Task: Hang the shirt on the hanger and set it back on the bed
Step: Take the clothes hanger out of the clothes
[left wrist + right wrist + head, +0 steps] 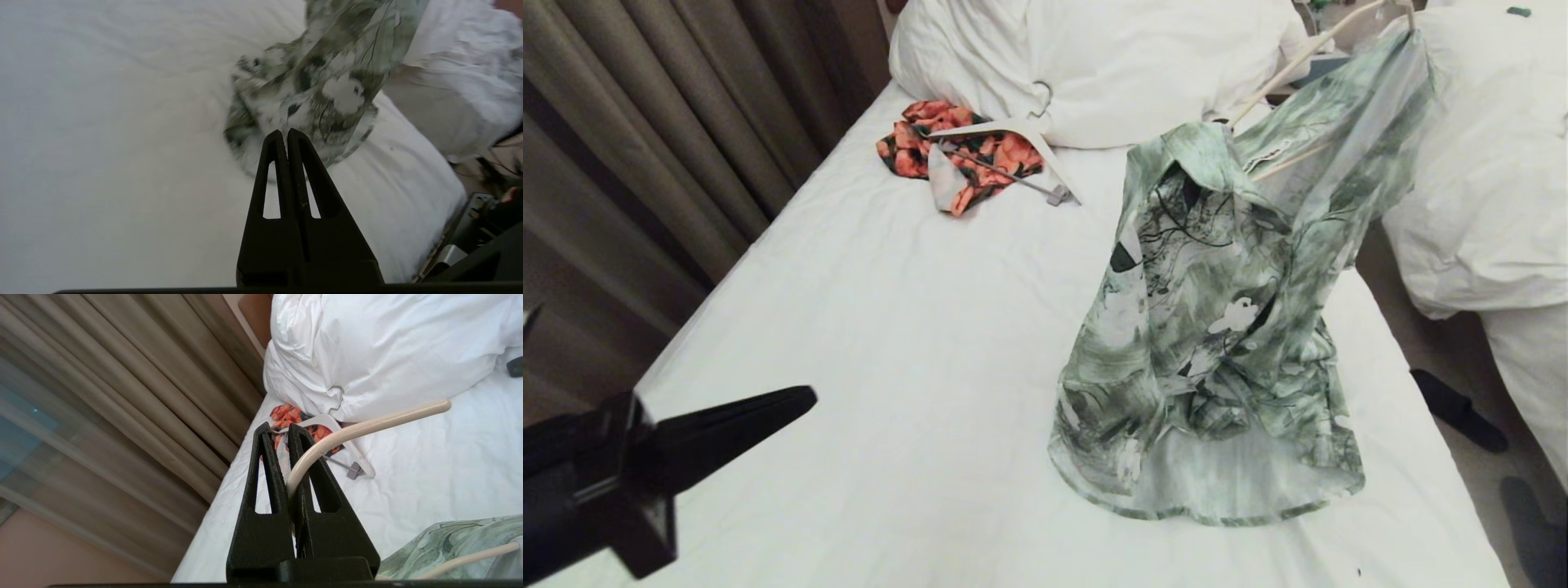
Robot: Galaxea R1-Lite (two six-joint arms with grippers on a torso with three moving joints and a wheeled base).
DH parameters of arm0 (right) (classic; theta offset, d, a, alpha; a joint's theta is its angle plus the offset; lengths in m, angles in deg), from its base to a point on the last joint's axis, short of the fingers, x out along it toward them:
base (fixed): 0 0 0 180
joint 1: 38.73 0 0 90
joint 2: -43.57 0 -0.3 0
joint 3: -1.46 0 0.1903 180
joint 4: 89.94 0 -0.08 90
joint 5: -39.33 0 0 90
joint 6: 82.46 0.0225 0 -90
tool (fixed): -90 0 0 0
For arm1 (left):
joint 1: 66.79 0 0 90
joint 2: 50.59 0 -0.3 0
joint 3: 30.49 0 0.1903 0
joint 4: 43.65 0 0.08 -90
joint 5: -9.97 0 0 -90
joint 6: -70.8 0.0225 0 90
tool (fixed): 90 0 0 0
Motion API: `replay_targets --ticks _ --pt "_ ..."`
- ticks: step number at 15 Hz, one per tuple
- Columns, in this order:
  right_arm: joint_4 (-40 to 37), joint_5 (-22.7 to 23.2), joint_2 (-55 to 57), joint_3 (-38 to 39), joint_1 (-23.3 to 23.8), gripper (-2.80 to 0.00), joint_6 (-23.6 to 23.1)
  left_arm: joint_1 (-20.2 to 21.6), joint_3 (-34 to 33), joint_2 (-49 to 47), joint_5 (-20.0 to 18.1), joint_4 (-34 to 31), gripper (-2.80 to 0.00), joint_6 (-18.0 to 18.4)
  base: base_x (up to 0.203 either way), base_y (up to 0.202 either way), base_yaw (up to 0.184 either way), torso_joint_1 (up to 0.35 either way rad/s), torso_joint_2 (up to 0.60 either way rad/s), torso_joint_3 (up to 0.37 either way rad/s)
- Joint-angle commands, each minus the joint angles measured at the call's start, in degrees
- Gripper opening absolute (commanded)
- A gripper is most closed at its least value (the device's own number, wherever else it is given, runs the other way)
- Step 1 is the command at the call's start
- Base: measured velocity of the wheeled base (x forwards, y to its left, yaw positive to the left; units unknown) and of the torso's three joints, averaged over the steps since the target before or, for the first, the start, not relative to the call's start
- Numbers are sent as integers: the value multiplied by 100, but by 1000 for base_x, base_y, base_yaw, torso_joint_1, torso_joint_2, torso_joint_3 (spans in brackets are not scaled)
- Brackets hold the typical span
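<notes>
- Left gripper [800, 398] sits low at the near left, over the bed [866, 343]; its fingers [300, 163] are pressed together with nothing between them, tips aimed toward the shirt's hem, apart from it.
- The shirt [1217, 327] hangs mid-right over the bed, collar up; its lower hem is bunched and resting on the sheet, the upper part lifted clear.
- The hanger [1298, 61] is inside the shirt; one cream arm runs up and right out of the collar, a second bar shows at the neck opening.
- Right gripper [282, 430] is out of the head view; in the right wrist view its fingers are clamped narrow on the hanger's curved hook, which sticks out past the tips.
- Further back, an orange-and-black floral garment [980, 151] lies on the sheet with a thick white hanger [1013, 131] on top, just before the pillows [1094, 57].
- Curtains [645, 122] run along the bed's left side; a second white bed [1486, 163] sits on the right.
</notes>
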Motion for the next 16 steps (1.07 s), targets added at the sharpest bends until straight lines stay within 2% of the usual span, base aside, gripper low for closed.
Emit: replay_targets --ticks 1,3,6,8,9,10,13,16 --pt "0 -3 26 -1 48 -280 11 -564 371 -1385 44 557 -280 -7 0 0 0 0 0 0" --pt "17 4 20 -1 266 -280 5 -1225 732 -1870 329 932 -280 -20 0 0 0 0 0 0" --pt "44 39 77 8 683 -280 11 -2155 1010 -2084 843 1083 -280 -12 0 0 0 0 0 0" --pt "51 135 130 -1 742 -280 -14 -2388 1175 -2329 957 1107 -280 26 0 0 0 0 0 0" --pt "53 146 182 -1 795 -280 -137 -2435 1175 -2413 961 1119 -280 165 0 0 0 0 0 0" --pt "59 134 254 1 842 -280 -345 -2492 1168 -2445 939 1176 0 258 0 0 0 0 0 0" --pt "132 129 333 0 967 -280 -482 -2885 1205 -2951 929 1747 0 330 0 0 0 0 0 0" --pt "141 129 310 -1 967 -280 -472 -2962 1494 -3885 963 2440 0 480 0 0 0 0 0 0"
